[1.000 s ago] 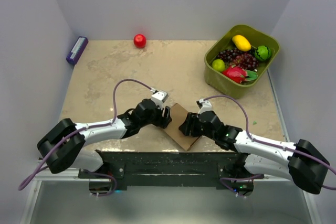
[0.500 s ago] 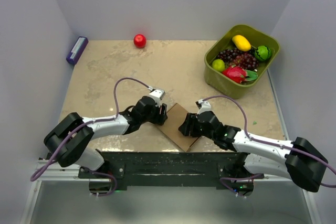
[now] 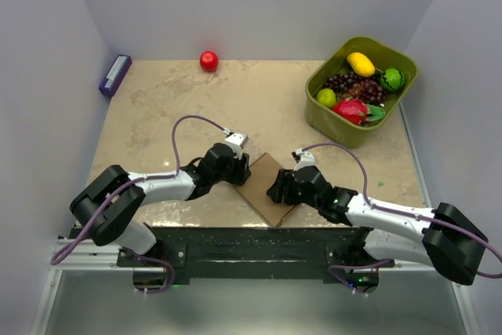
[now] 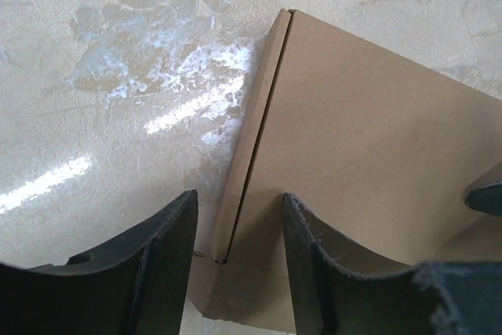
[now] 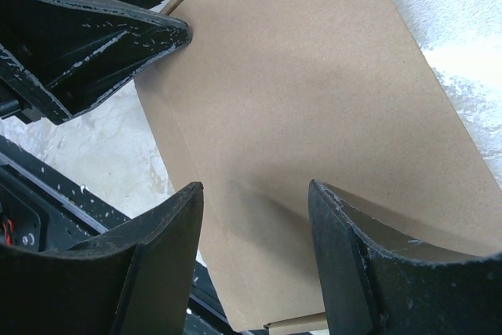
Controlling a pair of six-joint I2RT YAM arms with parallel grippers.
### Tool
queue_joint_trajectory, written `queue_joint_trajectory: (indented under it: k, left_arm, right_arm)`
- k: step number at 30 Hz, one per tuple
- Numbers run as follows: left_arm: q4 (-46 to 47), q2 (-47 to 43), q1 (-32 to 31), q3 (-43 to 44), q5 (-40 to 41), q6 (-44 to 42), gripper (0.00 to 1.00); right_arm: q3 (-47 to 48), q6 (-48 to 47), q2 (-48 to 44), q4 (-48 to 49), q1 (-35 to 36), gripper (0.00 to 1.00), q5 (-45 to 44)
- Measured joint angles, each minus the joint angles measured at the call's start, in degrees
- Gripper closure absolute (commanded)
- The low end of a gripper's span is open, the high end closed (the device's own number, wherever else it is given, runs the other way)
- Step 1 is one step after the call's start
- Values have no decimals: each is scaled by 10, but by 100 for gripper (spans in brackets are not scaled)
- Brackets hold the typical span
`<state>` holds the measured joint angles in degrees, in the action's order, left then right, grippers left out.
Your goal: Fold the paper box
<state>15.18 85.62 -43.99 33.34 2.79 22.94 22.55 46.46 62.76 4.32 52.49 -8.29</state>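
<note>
Paper box lies flat, its folded edge running straight out between spread left gripper jaws; right gripper gapes over its face

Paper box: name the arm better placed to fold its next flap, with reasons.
Left. The left end effector, open, straddles the paper box's narrow edge flap and could likely pinch it. The right end effector, also open, faces only flat panel.
</note>
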Motion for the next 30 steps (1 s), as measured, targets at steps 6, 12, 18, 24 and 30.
queue_joint_trajectory:
  k: [6, 12, 18, 24, 30]
  left_arm:
    - [20, 14, 0, 2, 0, 0, 49]
    - [17, 9, 1, 2, 4, 0, 36]
    - [-35, -40, 2, 2, 8, 2, 17]
    - [-44, -94, 13, 11, -1, 5, 12]
    - [-50, -119, 33, 13, -21, 12, 11]
  right_arm:
    - [6, 0, 5, 2, 0, 22, 0]
    - [48, -6, -13, -79, 1, 2, -12]
    - [116, -3, -77, -203, -9, 1, -60]
    - [84, 21, -112, -256, -87, 2, -47]
    - [12, 69, -162, -276, -114, 8, -19]
